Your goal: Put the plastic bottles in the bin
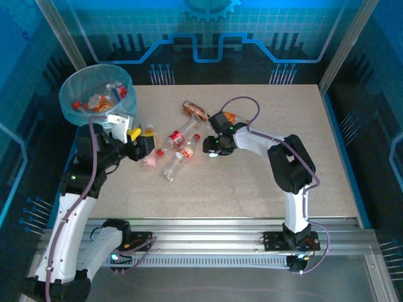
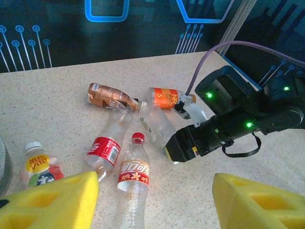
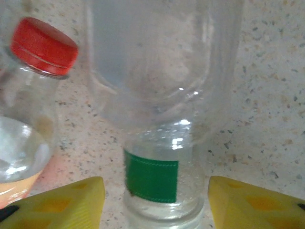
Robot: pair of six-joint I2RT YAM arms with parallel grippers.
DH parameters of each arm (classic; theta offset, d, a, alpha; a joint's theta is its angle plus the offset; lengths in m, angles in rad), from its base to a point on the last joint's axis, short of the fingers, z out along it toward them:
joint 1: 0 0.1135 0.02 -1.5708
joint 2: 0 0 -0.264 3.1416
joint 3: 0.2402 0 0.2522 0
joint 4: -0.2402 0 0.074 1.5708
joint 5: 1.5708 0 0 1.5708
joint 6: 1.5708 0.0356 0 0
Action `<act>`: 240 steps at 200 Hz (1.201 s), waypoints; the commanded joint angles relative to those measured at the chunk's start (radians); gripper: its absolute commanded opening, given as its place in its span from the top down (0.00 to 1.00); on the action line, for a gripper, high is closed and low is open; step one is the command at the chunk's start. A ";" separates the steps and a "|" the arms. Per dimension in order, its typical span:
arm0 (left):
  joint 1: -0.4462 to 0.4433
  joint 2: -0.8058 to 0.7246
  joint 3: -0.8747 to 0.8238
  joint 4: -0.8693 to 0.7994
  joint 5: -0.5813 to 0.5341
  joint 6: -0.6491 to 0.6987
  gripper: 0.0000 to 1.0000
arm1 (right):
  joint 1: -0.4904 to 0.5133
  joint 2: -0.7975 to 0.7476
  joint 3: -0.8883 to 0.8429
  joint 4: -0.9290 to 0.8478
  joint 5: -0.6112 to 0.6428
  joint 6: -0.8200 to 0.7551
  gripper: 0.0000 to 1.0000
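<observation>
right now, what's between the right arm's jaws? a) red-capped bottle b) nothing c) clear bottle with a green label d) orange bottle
c: the clear bottle with a green label lies between the open jaws of the right gripper, with the red-capped bottle off to one side.

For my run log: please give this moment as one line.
left gripper open, empty | right gripper open, straddling green-label bottle | bin holds some bottles | more bottles on table

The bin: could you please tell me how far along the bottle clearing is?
Done: several bottles lie in the bin. In hand: the open right gripper straddles a clear green-labelled bottle. Left: about six bottles on the table; left gripper open, empty.
</observation>
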 commanded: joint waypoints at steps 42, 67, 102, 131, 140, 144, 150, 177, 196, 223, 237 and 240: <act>-0.007 -0.008 0.032 0.015 -0.016 -0.025 0.35 | 0.011 -0.043 -0.036 0.021 -0.023 -0.015 0.68; -0.007 0.001 0.036 0.036 -0.009 -0.057 0.35 | 0.014 -0.099 -0.084 0.027 -0.041 -0.006 0.72; -0.007 0.017 0.064 0.059 0.007 -0.115 0.34 | 0.028 -0.226 -0.182 0.048 -0.063 -0.006 0.73; -0.007 0.053 0.104 0.072 0.049 -0.196 0.33 | 0.044 -0.354 -0.271 0.071 -0.080 -0.024 0.73; -0.008 0.068 0.116 0.079 0.072 -0.230 0.32 | 0.045 -0.396 -0.298 0.077 -0.081 -0.032 0.73; -0.008 0.076 0.121 0.082 0.080 -0.246 0.31 | 0.045 -0.418 -0.313 0.086 -0.083 -0.038 0.73; -0.009 0.087 0.128 0.089 0.096 -0.275 0.30 | 0.045 -0.439 -0.327 0.102 -0.092 -0.046 0.73; -0.029 0.134 0.151 0.136 0.161 -0.371 0.28 | 0.060 -0.563 -0.396 0.211 -0.166 -0.119 0.75; -0.067 0.164 0.165 0.158 0.178 -0.400 0.24 | 0.078 -0.639 -0.420 0.280 -0.216 -0.172 0.75; -0.134 0.224 0.207 0.140 0.178 -0.423 0.22 | 0.111 -0.718 -0.426 0.340 -0.250 -0.222 0.75; -0.171 0.260 0.238 0.113 0.179 -0.427 0.20 | 0.126 -0.744 -0.420 0.362 -0.261 -0.234 0.75; -0.179 0.269 0.246 0.108 0.181 -0.427 0.20 | 0.129 -0.750 -0.417 0.366 -0.264 -0.237 0.75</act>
